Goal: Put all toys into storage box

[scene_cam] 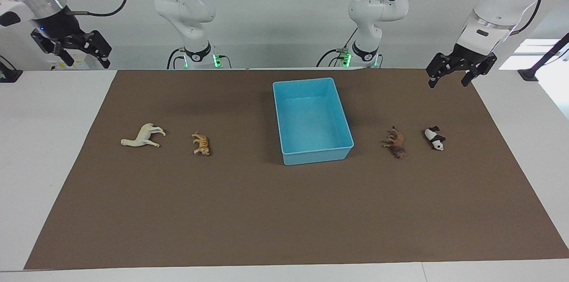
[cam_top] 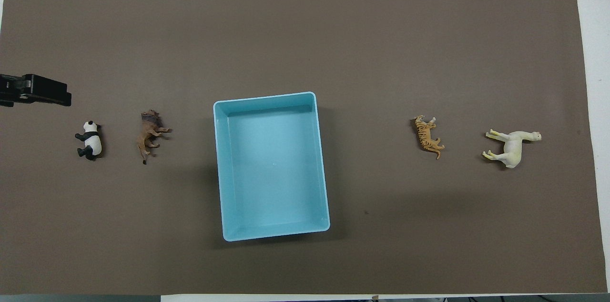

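**All four toys still on the mat, bin empty, both arms parked**

- Blue bin (scene_cam: 313, 120) sat mid-frame in the facing view, slightly toward the top, on the brown mat (scene_cam: 284, 211). Nothing inside it in either view.
- White horse (scene_cam: 143, 136) lay on its side at the left-middle of the facing view, toward the right arm's end of the table. Orange tiger (scene_cam: 201, 144) lay on its side between the horse and the bin, apart from both.
- Brown lion (scene_cam: 395, 143) lay on its side at the right-middle of the facing view, toward the left arm's end. Panda (scene_cam: 434, 138) lay just beside the lion, further out toward that end, not touching it.
- The four toys formed a rough row across the frame, level with the half of the bin farther from the robots.
- Left gripper (scene_cam: 448, 82) hung at the upper right of the facing view, up in the air over the mat's corner at the left arm's end. Jaws released, nothing in them. In the overhead view it showed as a dark block at the left edge (cam_top: 35, 90).
- Right gripper (scene_cam: 84, 53) hung at the upper left of the facing view, over the bare white table (scene_cam: 49, 148) off the mat's edge. Jaws released, nothing held. It did not show in the overhead view.
- Neither gripper touched any toy or the bin.
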Available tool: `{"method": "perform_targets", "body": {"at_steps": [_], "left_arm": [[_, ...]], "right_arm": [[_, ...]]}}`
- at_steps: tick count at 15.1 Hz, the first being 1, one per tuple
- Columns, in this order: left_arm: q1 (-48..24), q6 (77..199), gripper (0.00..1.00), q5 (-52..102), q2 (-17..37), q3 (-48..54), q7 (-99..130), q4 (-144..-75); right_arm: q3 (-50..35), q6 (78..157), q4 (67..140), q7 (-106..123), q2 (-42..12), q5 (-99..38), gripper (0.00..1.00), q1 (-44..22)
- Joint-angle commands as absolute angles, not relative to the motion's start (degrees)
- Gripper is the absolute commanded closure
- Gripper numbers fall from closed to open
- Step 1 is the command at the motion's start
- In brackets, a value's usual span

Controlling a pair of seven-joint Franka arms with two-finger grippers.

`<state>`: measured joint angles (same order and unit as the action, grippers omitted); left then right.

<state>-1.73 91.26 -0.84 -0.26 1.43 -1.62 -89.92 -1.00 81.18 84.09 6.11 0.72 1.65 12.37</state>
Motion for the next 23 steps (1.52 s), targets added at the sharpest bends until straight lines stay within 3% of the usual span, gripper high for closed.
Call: {"method": "perform_targets", "body": {"at_steps": [1,7,10,12,15,18,23], "left_arm": [[-1.5,92.8,0.00,-0.4,-1.7,1.8,-3.6,-91.8],[-1.1,92.8,0.00,-0.4,-1.8,1.5,-3.3,-92.2],[-1.1,91.0,0.00,-0.5,-3.0,1.7,-2.9,-92.4],[-1.0,91.8,0.00,-0.5,-4.2,1.5,-3.2,-95.3],[-1.1,106.6,0.00,-0.6,-6.5,1.5,-2.9,-107.8],[-1.1,117.3,0.00,-0.6,-5.5,1.6,-2.9,-116.5],[-0.9,133.1,0.00,-0.5,4.3,1.6,5.3,-120.3]], "right_arm": [[-1.5,81.5,86.0,5.4,2.1,1.0,0.00,13.3],[-1.6,83.2,90.4,5.2,4.1,1.1,0.00,12.9],[-1.8,92.6,103.3,2.6,9.8,1.2,0.00,12.3],[-2.2,97.2,108.8,0.7,10.3,1.2,0.00,12.2],[-2.3,103.0,114.3,0.4,9.1,1.3,0.00,12.2],[-2.3,113.0,122.0,0.4,6.6,1.2,0.00,12.2],[-2.2,123.7,122.7,-1.4,-3.6,1.3,0.00,11.0]]}}
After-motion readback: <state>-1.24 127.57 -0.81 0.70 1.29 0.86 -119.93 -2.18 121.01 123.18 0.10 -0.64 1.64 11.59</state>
